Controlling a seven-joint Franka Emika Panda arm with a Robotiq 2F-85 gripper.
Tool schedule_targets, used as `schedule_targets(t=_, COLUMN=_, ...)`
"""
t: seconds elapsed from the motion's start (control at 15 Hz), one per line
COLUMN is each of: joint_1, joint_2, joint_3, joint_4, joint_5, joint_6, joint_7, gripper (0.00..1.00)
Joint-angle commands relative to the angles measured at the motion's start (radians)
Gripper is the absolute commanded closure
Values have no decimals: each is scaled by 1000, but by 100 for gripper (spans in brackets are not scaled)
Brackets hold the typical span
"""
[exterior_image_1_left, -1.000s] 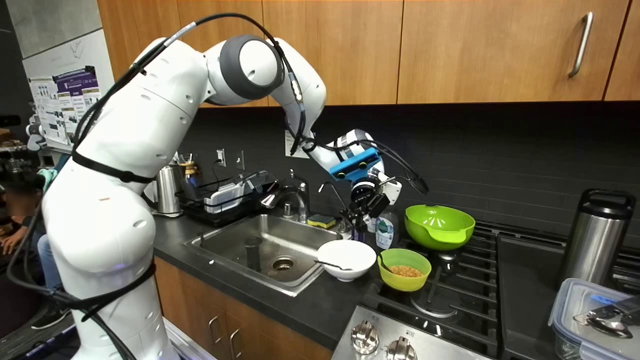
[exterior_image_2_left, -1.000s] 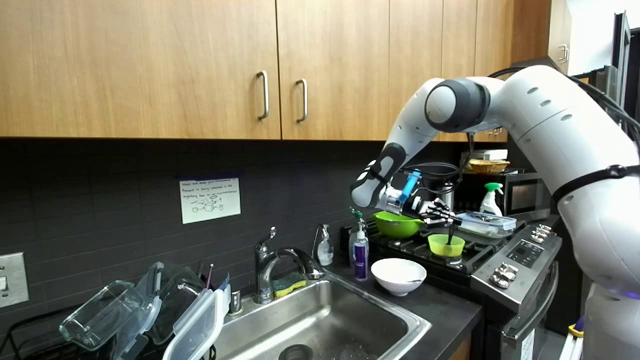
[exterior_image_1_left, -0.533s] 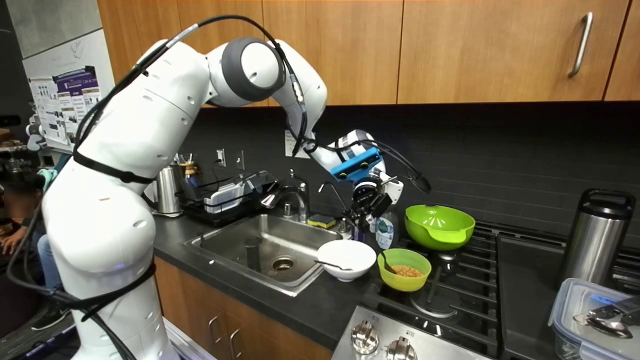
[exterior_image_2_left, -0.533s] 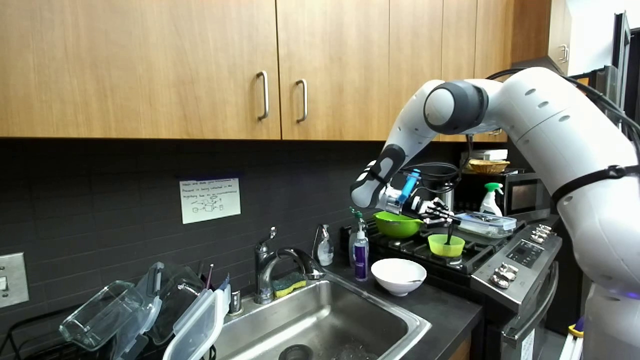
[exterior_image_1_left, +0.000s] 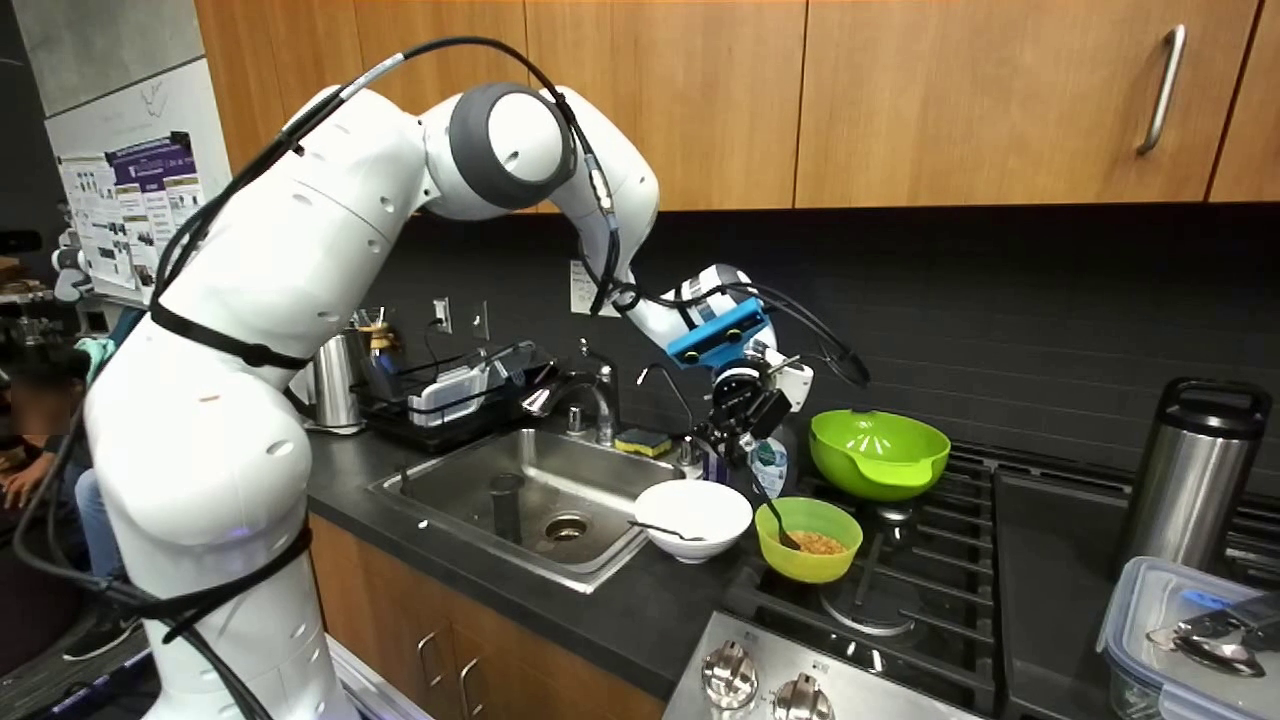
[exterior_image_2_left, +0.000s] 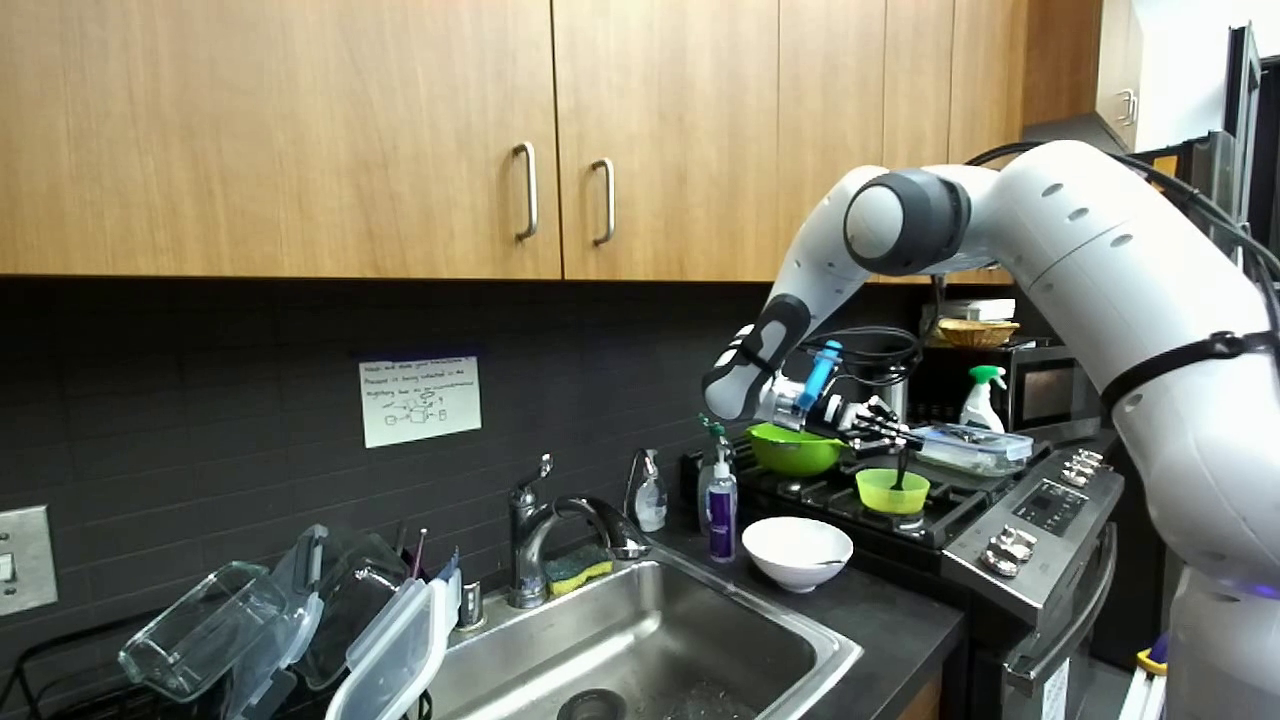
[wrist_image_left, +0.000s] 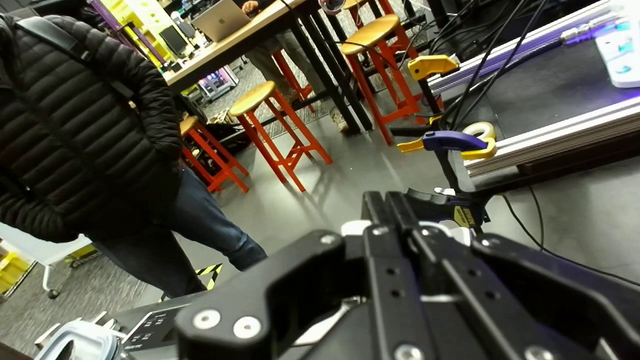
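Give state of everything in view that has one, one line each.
tool, shut on the dark spoon
dark spoon, held, tilted, lower end in the yellow-green bowl
yellow-green bowl, upright, part-filled with brown food
large green bowl, upright on the stove
white bowl, upright, dark utensil at its rim
plastic container, lidded, utensils on top
steel flask, upright
faucet, not visibly running
upper cabinet doors, shut

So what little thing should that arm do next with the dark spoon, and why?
Perhaps the gripper should nudge the dark spoon gently into the grainy food. It is shut on the spoon's upper end, while the lower end dips inside the yellow-green bowl, at the food's edge, with no heap that I can make out on it.
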Motion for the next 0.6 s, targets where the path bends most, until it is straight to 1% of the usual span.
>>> schedule_targets(t=0.0, joint_1=-4, joint_2=21, joint_3=-12, joint_4=10, joint_5=-47, joint_6=19, joint_7=18, gripper=99)
schedule_targets(t=0.53, joint_1=-15, joint_2=34, joint_3=-25, joint_4=-22, joint_5=-148, joint_6=89, joint_7=74, gripper=99)
